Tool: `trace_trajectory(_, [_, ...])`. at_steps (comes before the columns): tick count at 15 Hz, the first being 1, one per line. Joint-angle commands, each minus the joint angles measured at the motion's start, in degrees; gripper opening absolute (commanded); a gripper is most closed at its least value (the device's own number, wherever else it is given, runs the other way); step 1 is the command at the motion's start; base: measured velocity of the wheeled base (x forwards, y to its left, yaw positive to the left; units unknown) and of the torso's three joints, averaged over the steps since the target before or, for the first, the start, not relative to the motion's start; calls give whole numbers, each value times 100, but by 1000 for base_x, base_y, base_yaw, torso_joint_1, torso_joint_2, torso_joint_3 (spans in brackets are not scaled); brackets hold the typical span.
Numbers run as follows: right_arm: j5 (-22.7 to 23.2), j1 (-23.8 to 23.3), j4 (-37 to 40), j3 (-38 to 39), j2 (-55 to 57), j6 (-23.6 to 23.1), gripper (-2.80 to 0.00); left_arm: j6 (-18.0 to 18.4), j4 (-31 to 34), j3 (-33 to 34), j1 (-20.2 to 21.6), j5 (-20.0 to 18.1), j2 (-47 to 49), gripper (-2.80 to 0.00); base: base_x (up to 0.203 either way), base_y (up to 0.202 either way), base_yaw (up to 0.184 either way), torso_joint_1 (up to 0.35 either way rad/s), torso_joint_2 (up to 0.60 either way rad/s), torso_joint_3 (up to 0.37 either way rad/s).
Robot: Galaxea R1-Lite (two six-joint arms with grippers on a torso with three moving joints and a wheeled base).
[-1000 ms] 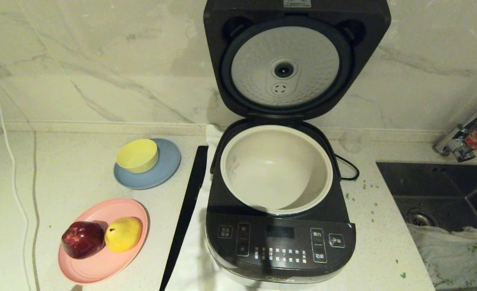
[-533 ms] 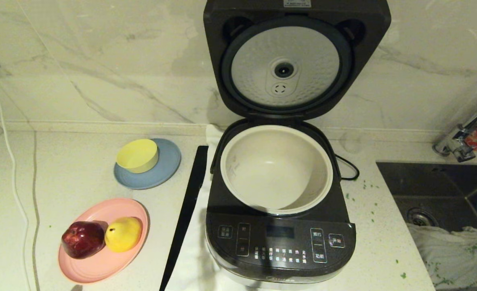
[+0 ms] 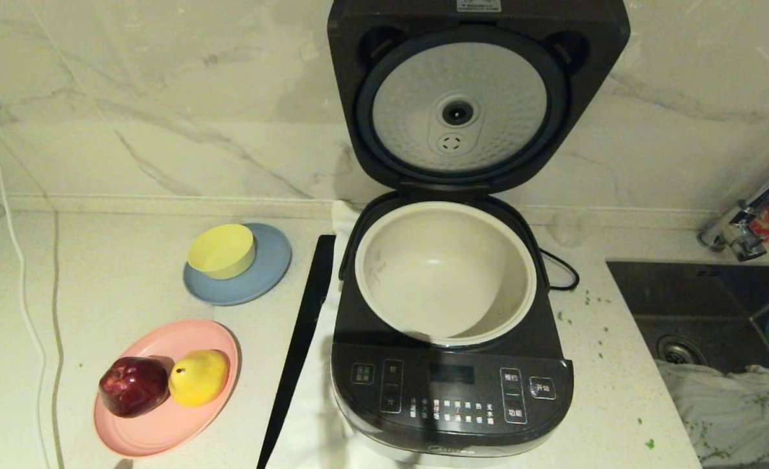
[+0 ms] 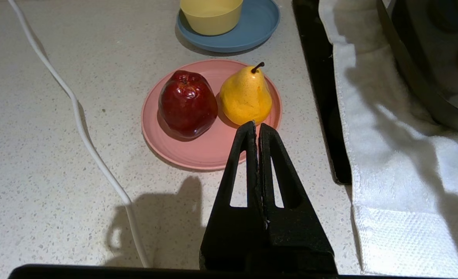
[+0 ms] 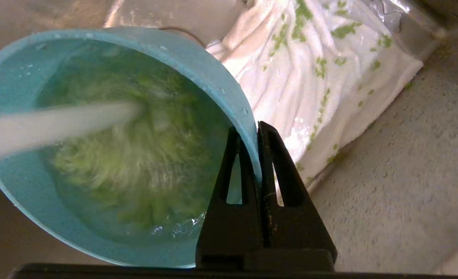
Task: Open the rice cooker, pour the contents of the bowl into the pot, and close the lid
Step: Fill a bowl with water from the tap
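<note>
- The right gripper (image 5: 256, 130) is clenched on the rim of the bowl (image 5: 31, 201), one finger inside the wall and one outside. It holds the bowl over the sink (image 3: 697, 293) at the far right of the scene, where only a teal sliver of it shows in the head view.
- A stream of water (image 5: 54, 126) runs into the bowl, and the contents (image 5: 143, 174), chopped green bits, swirl in the water.
- Risk: the bowl looks tilted and is pinched at one point of its rim only. With water adding weight, it could pivot or slip between the fingers and dump its load.
- Risk: an overfilled bowl would spill on the way left to the pot. Green bits already lie on the white cloth (image 5: 325, 77) in the sink and on the counter (image 3: 592, 391) near it.
- The rice cooker (image 3: 449, 391) stands mid-counter with its lid (image 3: 475, 98) raised and the pot (image 3: 446, 273) apparently empty, well to the left of the bowl.
- The left gripper (image 4: 257, 128) hangs idle, fingers pressed together on nothing, above the counter near a pink plate (image 4: 197, 151) of fruit.
</note>
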Motion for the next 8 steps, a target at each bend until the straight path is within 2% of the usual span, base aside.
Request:
trace_trajectory(1, [14,106,155,171,-378,-28,-280,7,-2,44,0,-1,-5,-280,0,0,0,0,0,0])
trace_trajectory(4, [13,603,230,683,-915,-154,-280,0,-2,44,0,-1,-5,-280,0,0,0,0,0,0])
trace_trajectory(8, [-38,1649,417,1238,-1792,-153,-280,7,-2,44,0,-1,-5,-280,0,0,0,0,0,0])
